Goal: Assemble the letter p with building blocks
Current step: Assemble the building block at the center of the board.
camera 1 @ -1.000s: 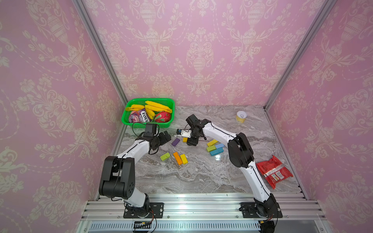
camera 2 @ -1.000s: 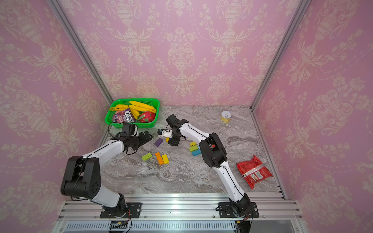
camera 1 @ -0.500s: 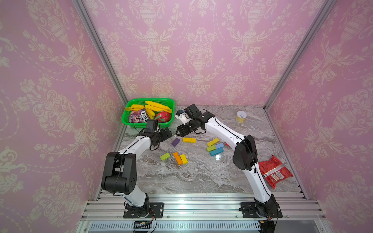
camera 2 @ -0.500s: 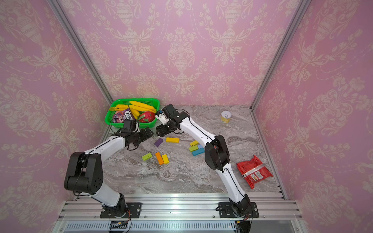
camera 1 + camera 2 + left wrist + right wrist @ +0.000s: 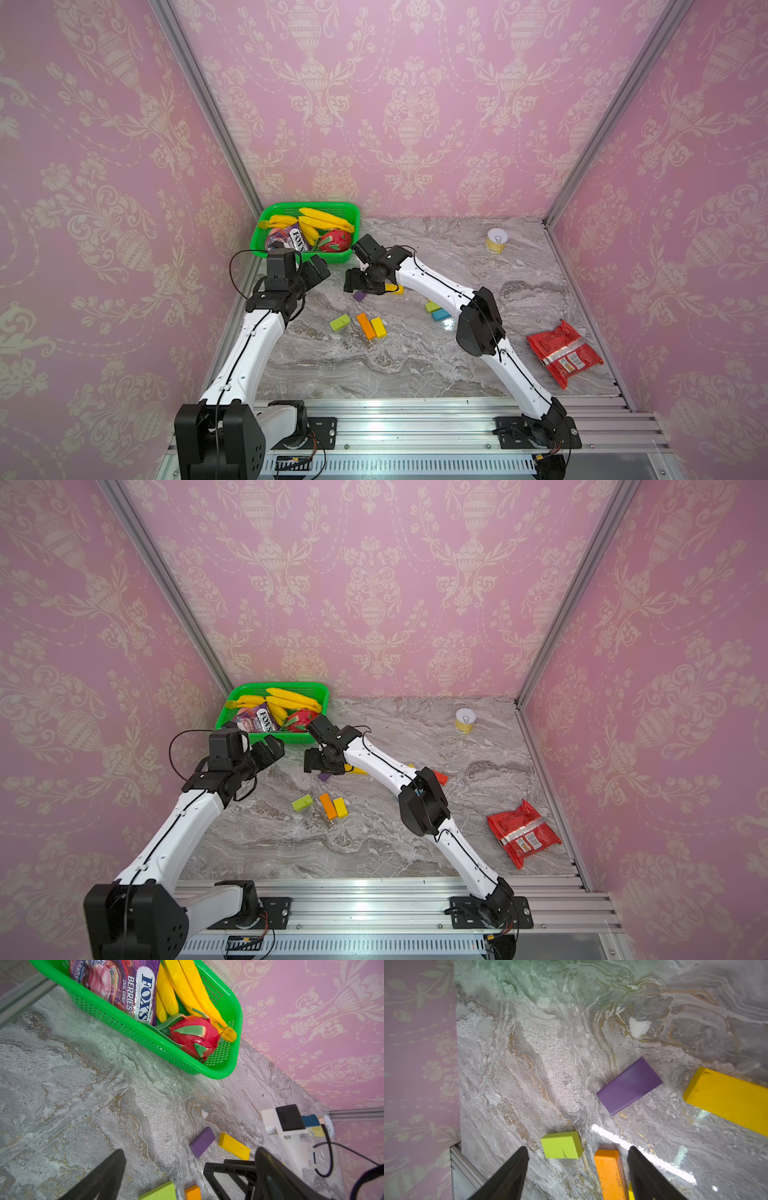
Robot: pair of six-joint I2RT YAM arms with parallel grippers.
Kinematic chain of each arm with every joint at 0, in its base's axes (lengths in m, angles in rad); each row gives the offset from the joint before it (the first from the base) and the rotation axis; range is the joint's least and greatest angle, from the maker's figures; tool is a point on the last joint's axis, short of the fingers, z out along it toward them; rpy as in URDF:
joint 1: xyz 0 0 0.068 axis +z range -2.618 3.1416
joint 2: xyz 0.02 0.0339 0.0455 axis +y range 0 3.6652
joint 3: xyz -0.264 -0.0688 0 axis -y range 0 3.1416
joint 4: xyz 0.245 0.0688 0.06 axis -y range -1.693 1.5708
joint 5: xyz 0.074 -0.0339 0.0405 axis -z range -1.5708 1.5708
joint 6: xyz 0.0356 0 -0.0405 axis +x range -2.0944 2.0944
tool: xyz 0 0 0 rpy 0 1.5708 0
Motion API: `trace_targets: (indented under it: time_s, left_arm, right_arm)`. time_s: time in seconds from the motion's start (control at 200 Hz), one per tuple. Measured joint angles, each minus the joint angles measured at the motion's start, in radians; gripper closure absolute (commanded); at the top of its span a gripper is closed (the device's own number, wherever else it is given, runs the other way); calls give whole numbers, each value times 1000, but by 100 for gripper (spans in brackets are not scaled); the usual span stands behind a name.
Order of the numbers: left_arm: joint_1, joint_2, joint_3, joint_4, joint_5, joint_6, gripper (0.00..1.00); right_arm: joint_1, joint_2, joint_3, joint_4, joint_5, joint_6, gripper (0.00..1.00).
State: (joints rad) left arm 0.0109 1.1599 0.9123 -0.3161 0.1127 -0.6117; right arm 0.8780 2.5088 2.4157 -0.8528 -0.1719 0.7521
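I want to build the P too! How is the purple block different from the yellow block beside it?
The flat purple rectangular block is short; the flat yellow rectangular block is clearly longer. Purple is dark, yellow bright. They point different ways. Both lie flat on the marble table, not touching.

A green basket (image 5: pixel 316 204) sat in the far left corner of the gray marble table (image 5: pixel 415 365). Inside it lay yellow bananas (image 5: pixel 326 218), a purple bag of Fox's berry candy (image 5: pixel 296 240) and a red dragon fruit (image 5: pixel 334 242). A small yellow can (image 5: pixel 496 241) stood far on the right. A red snack packet (image 5: pixel 563 355) lay flat near the right edge. Pink flowery walls (image 5: pixel 415 104) stood all around.
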Motion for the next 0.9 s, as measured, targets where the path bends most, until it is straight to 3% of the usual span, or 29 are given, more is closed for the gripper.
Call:
trace_targets:
  time_s: [0.335, 0.9]
  left_arm:
    - [0, -27, 0, -44, -23, 0, 1]
    - [0, -11, 1, -50, -34, 4, 1]
  right_arm:
    - [-3, 126, 90, -21, 142, 68, 23]
    - [-17, 191, 155, 30, 162, 72, 26]
